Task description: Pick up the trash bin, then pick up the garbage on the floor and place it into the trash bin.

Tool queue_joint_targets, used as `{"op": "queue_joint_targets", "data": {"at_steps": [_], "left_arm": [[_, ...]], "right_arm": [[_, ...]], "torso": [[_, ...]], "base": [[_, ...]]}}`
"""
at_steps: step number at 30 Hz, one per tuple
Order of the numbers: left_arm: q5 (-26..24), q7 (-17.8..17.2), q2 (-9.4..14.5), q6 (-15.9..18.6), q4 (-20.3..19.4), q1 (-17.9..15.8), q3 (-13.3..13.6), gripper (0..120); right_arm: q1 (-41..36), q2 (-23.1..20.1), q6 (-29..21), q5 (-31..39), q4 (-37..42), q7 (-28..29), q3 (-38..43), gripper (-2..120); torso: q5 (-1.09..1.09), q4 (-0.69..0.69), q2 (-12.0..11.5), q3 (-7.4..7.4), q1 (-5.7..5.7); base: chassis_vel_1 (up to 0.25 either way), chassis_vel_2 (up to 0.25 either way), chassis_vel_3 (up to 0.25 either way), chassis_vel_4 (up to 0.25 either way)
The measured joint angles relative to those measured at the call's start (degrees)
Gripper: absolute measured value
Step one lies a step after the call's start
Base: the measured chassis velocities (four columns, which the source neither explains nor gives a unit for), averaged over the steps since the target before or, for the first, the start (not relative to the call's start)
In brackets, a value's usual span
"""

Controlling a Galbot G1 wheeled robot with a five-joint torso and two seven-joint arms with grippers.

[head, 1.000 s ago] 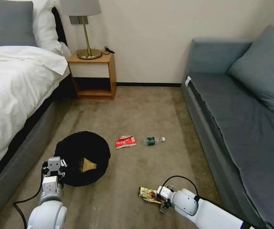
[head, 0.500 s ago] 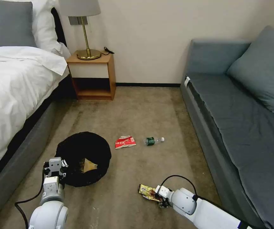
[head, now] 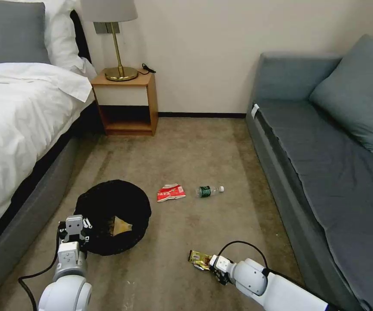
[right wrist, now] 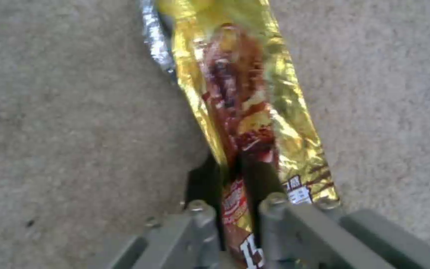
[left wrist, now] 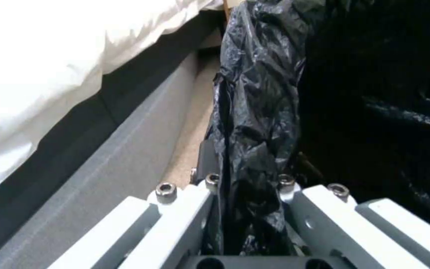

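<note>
Bedroom floor between a bed (head: 17, 121) on the robot's left and a grey sofa (head: 324, 164) on its right, with a nightstand (head: 128, 101) and lamp (head: 115, 39) against the far wall.

Left hand (head: 74, 228): low at the near rim of the bin (head: 108, 203), closed on the rim. In the left wrist view the fingers (left wrist: 185, 220) pinch a fold of the black liner (left wrist: 259, 112) between them, with the bed frame just beside. The bin stands near the bed side; its mouth opens upward toward the head camera.

Inside the bin: a brown paper bag (head: 120, 225) lies on the liner, near the middle.

Right hand (head: 212, 262): low over the carpet (head: 186, 147) in the near right of the head view, closed on one end of the gold wrapper (head: 200, 259). In the right wrist view the fingers (right wrist: 200, 224) clamp the wrapper's (right wrist: 245, 112) near end, and the rest of it extends away over the carpet; whether the far end touches the floor cannot be told.

On the floor, beyond both hands: a red-and-white wrapper (head: 171, 192) just beside the bin's right side, and a clear bottle (head: 208, 190) with green label and white cap lying on its side, near the wrapper and apart from it.
</note>
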Motion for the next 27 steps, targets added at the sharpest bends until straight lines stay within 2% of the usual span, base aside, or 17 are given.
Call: {"op": "queue_joint_targets", "data": {"at_steps": [3,4,7,9,18,27], "left_arm": [[0.01,0.00,-0.09,-0.05,-0.02,0.03,0.06,1],[0.02,-0.01,-0.16,-0.13,-0.04,0.05,0.08,1],[0.03,0.05,-0.16,-0.19,-0.04,0.09,0.09,1],[-0.01,0.07,-0.13,-0.31,-0.04,0.11,-0.10,1],[-0.20,0.48,0.02,-0.67,0.14,0.25,-0.43,1],[-0.48,0.78,0.31,-0.85,0.18,0.09,-0.36,1]], "right_arm": [[0.23,-0.40,-0.10,-0.38,0.02,0.06,0.50,0],[0.45,-0.71,-0.20,-0.45,0.19,0.05,0.66,0],[0.81,-1.03,-0.30,-0.46,0.66,-0.13,0.64,0],[1.32,-1.29,-0.43,-0.38,1.13,-0.30,0.65,0],[2.11,-1.13,-0.48,-0.11,2.96,-0.85,1.25,0],[3.61,-0.04,0.00,2.76,8.97,-1.38,6.31,0]], "torso": [[-0.01,0.01,-0.02,0.00,0.00],[-0.14,-0.02,-0.02,0.00,0.00],[-0.05,-0.04,-0.02,0.01,0.01],[-0.12,-0.04,-0.02,0.00,0.01],[-0.10,-0.04,0.00,-0.01,0.01],[-0.10,-0.04,0.01,-0.01,0.01]], "base": [[0.000,0.000,0.000,0.000],[0.000,0.000,0.000,0.000],[0.000,0.000,0.000,0.000],[0.000,0.000,0.000,0.000],[0.000,0.000,0.000,0.000],[0.000,0.000,0.000,0.000]]}}
